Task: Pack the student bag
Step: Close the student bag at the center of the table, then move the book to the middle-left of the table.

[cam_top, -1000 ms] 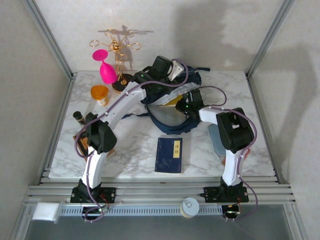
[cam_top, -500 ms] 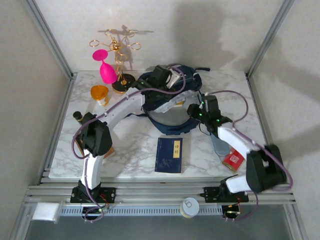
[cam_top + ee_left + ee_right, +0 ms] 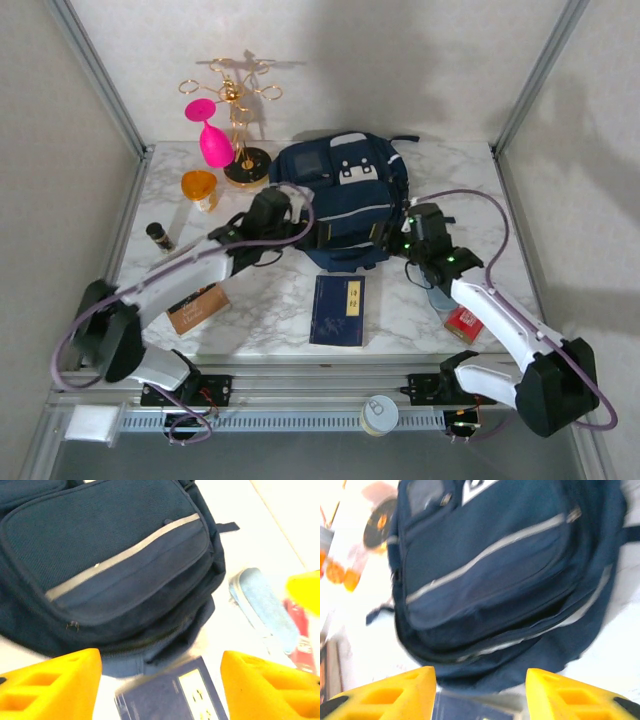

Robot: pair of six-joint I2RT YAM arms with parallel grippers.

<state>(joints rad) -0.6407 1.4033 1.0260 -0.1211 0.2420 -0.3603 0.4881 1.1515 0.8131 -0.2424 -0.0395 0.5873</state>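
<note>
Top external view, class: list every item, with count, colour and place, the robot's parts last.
student bag: one, navy blue, back centre
book: one, navy blue, flat before the bag
rack: one, gold, back left
goblet: one, pink, at the rack
cup: one, orange, left of the bag
tube: one, dark, left edge
flat box: one, brown, front left
packet: one, red, front right
flat pad: one, pale blue, beside the packet
can: one, white, on the front rail
table: one, white marble, under the bag
left hand: one, black, open, at the bag's front left
right hand: one, black, open, at the bag's front right
</note>
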